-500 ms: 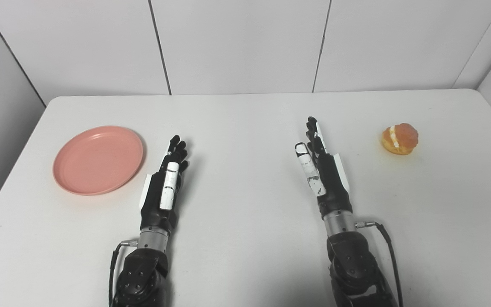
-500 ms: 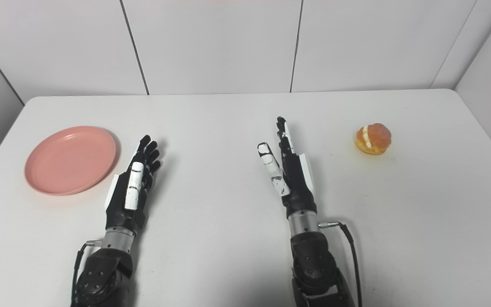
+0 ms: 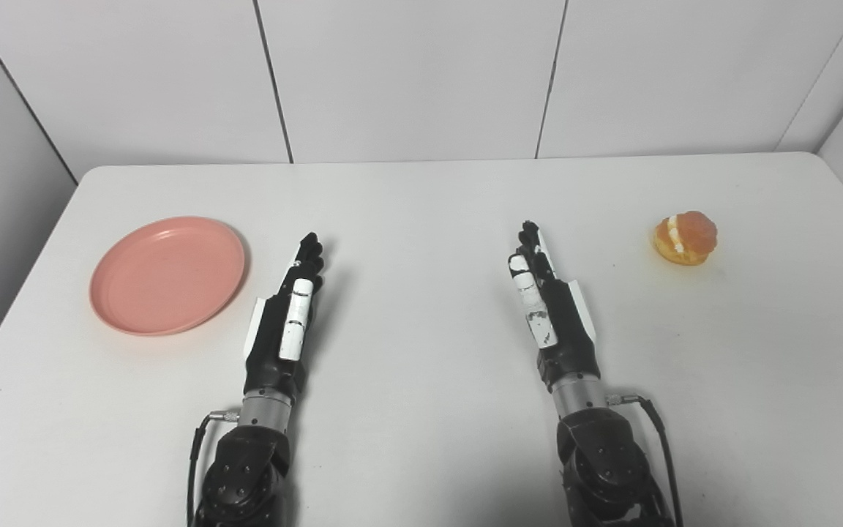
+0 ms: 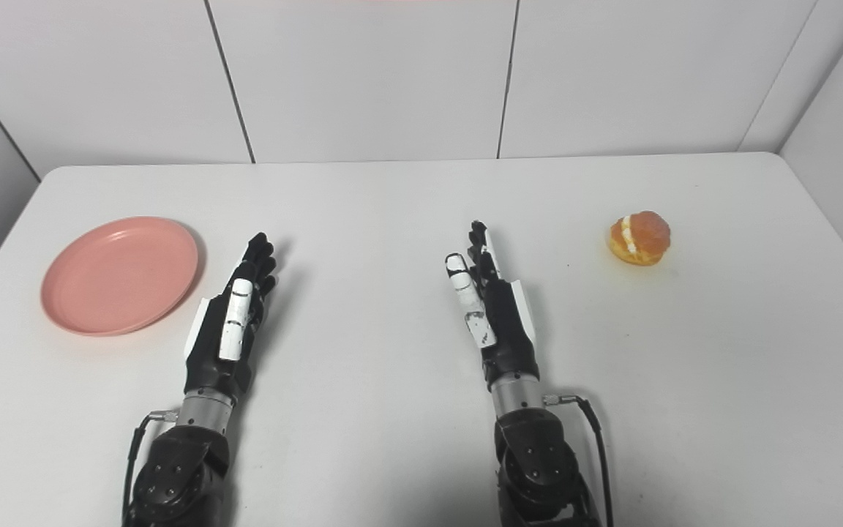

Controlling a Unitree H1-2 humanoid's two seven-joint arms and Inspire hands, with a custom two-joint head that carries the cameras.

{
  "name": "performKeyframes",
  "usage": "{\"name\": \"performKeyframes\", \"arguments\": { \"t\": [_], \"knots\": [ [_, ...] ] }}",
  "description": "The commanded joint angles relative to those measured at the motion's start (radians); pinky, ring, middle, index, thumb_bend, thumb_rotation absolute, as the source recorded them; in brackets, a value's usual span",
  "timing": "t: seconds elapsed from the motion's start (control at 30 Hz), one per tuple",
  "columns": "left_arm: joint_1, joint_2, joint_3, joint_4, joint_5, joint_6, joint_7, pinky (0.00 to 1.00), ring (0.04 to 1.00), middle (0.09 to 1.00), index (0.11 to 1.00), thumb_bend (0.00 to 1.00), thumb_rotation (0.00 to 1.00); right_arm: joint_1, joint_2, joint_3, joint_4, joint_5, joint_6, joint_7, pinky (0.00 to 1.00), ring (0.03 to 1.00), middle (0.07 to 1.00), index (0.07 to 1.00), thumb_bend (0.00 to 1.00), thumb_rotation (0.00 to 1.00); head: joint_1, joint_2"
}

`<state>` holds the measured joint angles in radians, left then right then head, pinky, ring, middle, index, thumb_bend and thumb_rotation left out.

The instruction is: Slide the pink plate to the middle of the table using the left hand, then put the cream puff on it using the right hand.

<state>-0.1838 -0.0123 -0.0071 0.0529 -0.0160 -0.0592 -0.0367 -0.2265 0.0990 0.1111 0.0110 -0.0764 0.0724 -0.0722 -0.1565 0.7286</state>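
Observation:
A pink plate (image 3: 167, 274) lies flat and empty on the left side of the white table (image 3: 421, 197). A cream puff (image 3: 685, 237), golden with a white cream seam, sits at the far right. My left hand (image 3: 286, 322) is open, fingers straight and pointing away, just right of the plate and not touching it. My right hand (image 3: 549, 307) is open too, near the table's middle, well left of the cream puff. Both hands hold nothing. The same scene shows in the right eye view: plate (image 4: 120, 274), cream puff (image 4: 639, 237).
White wall panels stand behind the table's far edge. Walls close in at the left and right sides of the table. Bare tabletop lies between the two hands.
My right hand has drawn back slightly toward me, its thumb closing in beside its fingers. The plate and the cream puff have not moved.

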Motion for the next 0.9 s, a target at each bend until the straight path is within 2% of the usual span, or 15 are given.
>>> {"name": "performKeyframes", "arguments": {
  "t": [0.0,0.13,0.33,0.53,0.67,0.7,0.73,0.77,0.87],
  "knots": [
    [-0.030,0.004,-0.004,-0.022,-0.002,-0.006,-0.005,0.99,0.991,0.985,0.962,0.48,0.99,-0.019,0.006,-0.004,-0.043,0.004,0.004,0.010,1.00,1.000,1.000,1.000,0.63,0.97,0.006,-0.002],
    [-0.028,0.010,-0.009,-0.027,-0.006,0.003,-0.016,0.99,0.989,0.985,0.951,0.48,0.99,-0.019,0.001,-0.001,-0.043,0.008,0.018,0.021,1.00,1.000,1.000,1.000,0.63,0.98,0.007,-0.004],
    [-0.032,0.043,-0.030,-0.021,-0.029,0.012,-0.073,1.00,1.000,1.000,0.999,0.56,1.00,-0.021,0.006,-0.009,-0.036,0.019,0.030,0.024,1.00,1.000,1.000,1.000,0.64,0.96,0.007,-0.002],
    [-0.033,0.048,-0.034,-0.015,-0.027,0.012,-0.078,1.00,1.000,1.000,1.000,0.58,1.00,-0.030,-0.002,-0.011,-0.019,0.020,0.022,0.029,1.00,1.000,1.000,1.000,0.64,0.97,0.024,-0.007],
    [-0.024,0.028,-0.043,-0.021,-0.009,0.015,-0.061,1.00,1.000,1.000,1.000,0.56,1.00,-0.024,-0.025,-0.018,-0.008,0.022,-0.001,0.038,1.00,1.000,1.000,1.000,0.63,0.98,0.166,-0.034],
    [-0.022,0.023,-0.046,-0.024,-0.004,0.017,-0.055,1.00,1.000,1.000,1.000,0.55,1.00,-0.021,-0.025,-0.025,-0.009,0.032,-0.001,0.037,1.00,1.000,1.000,1.000,0.63,0.98,0.166,-0.034],
    [-0.022,0.016,-0.049,-0.026,0.000,0.019,-0.050,1.00,1.000,1.000,1.000,0.54,1.00,-0.017,-0.025,-0.036,-0.009,0.044,-0.005,0.035,1.00,1.000,1.000,1.000,0.63,0.95,0.219,-0.048],
    [-0.021,0.013,-0.051,-0.028,0.002,0.021,-0.047,1.00,1.000,1.000,1.000,0.54,1.00,-0.015,-0.023,-0.043,-0.009,0.053,-0.008,0.034,1.00,1.000,1.000,1.000,0.63,0.90,0.219,-0.048],
    [-0.034,-0.004,-0.050,-0.029,0.035,0.009,-0.013,1.00,1.000,1.000,1.000,0.52,1.00,-0.009,-0.035,-0.057,-0.002,0.028,-0.013,0.015,0.98,0.997,0.999,0.990,0.62,0.88,0.297,-0.070]
  ]
}}
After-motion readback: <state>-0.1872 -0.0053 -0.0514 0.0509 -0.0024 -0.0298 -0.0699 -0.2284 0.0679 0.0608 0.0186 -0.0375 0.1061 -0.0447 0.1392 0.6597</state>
